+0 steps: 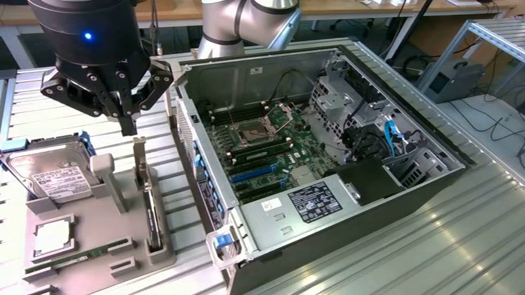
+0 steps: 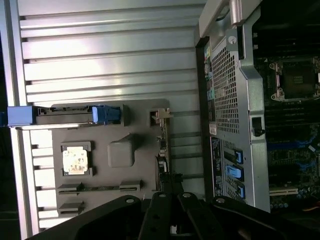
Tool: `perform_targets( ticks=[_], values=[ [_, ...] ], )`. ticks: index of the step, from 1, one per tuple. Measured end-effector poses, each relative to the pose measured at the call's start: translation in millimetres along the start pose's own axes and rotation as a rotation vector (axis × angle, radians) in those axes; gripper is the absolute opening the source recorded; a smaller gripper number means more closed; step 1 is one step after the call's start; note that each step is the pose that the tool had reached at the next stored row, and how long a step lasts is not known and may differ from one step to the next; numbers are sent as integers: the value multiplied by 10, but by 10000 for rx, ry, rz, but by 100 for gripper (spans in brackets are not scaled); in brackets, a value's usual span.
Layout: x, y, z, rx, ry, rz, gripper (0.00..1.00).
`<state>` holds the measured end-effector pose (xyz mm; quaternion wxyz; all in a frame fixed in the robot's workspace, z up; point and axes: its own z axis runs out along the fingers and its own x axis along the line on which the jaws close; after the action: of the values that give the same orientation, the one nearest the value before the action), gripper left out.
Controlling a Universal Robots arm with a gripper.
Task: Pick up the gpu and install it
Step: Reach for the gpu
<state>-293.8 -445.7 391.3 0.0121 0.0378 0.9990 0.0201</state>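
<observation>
The gpu (image 1: 150,209) stands on edge in a slot of the grey holder tray (image 1: 98,221), its silver bracket (image 1: 139,161) pointing up. In the wrist view the gpu (image 2: 163,145) appears as a thin dark strip. My gripper (image 1: 129,129) hangs just above the bracket end, apart from the card, its fingers drawn together to a point with nothing between them. The gripper (image 2: 173,192) also appears in the wrist view, over the card's edge. The open computer case (image 1: 246,70) lies to the exterior view's right, its motherboard (image 1: 271,153) and blue slots (image 1: 250,175) exposed.
The tray also carries a silver hard drive (image 1: 53,175), a processor chip (image 1: 51,236) and a green memory stick (image 1: 78,255). The case's rear wall (image 2: 235,100) rises close beside the tray. Everything rests on a ribbed metal table (image 1: 426,246).
</observation>
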Motion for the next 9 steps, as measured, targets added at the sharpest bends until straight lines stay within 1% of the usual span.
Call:
perform_targets(
  ticks=[2,6,8,9],
  values=[
    [-4,-51,-1,0,0,0,11],
    [-19,-242,-7,1,0,0,11],
    [-22,-289,-6,-1,-1,0,11],
    [-24,-346,-6,0,0,1,11]
  ],
)
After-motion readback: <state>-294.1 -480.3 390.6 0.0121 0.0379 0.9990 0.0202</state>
